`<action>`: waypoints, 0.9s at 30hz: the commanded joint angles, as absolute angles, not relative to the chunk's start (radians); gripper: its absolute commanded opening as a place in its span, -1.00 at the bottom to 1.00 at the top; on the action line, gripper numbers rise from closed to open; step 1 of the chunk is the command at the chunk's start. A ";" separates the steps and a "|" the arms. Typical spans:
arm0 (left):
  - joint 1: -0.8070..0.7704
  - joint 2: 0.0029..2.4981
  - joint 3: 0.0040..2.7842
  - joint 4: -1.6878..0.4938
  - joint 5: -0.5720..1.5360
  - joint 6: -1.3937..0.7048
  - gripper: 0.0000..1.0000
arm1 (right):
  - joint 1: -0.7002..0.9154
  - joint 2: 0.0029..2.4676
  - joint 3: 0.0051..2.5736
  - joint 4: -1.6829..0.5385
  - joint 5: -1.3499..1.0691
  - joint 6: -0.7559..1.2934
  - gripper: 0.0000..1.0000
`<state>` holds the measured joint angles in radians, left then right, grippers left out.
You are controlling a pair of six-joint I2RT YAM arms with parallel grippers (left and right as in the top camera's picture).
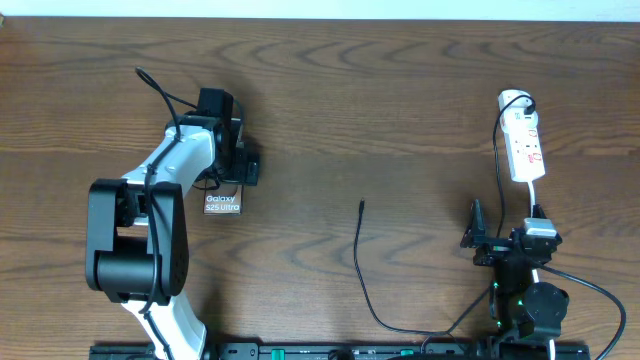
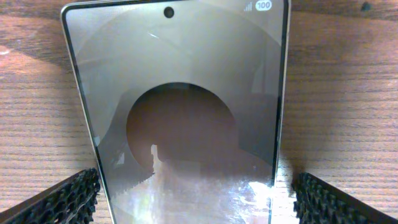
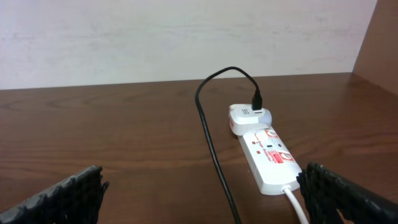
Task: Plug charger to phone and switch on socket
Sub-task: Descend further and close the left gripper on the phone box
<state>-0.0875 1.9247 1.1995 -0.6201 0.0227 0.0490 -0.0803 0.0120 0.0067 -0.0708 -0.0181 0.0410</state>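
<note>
One wood-grain desk [image 1: 400, 100] carries everything. The white-and-black left arm [image 1: 150, 210] stretches from 7 o'clock toward 10 o'clock. The left fingers [image 2: 56, 199] stand spread wide, one on each side of the middle of the phone [image 2: 186, 93]; whether they touch its edges cannot be told. The smaller right arm [image 1: 520, 280] sits at 4 o'clock. Its right fingers [image 3: 68, 193] are likewise spread, hold nothing, and point toward the socket [image 3: 267, 155] at their 12 o'clock. Seen from overhead, the phone lies flat at 9 o'clock, partly under the left wrist. The socket lies at 2 o'clock, well apart from the phone, with a black connector [image 3: 257, 99] in the white adapter [image 3: 245, 118] at its far end. The charger [image 1: 358, 262] lies loose near the desk's centre, its plug tip [image 1: 362, 204] pointing to 12 o'clock and touching neither phone nor socket.
</note>
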 commanded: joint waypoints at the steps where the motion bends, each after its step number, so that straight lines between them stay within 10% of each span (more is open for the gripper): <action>1: -0.086 1.947 1.192 -0.619 0.007 0.040 0.96 | -0.086 0.007 0.006 -0.075 -0.014 0.033 0.98; 27: -0.086 1.948 1.192 -0.619 0.028 0.040 0.96 | -0.086 0.007 0.006 -0.076 -0.013 0.033 0.98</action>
<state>-0.0875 1.9251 1.1995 -0.6197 0.0235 0.0490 -0.0803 0.0120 0.0067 -0.0708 -0.0181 0.0410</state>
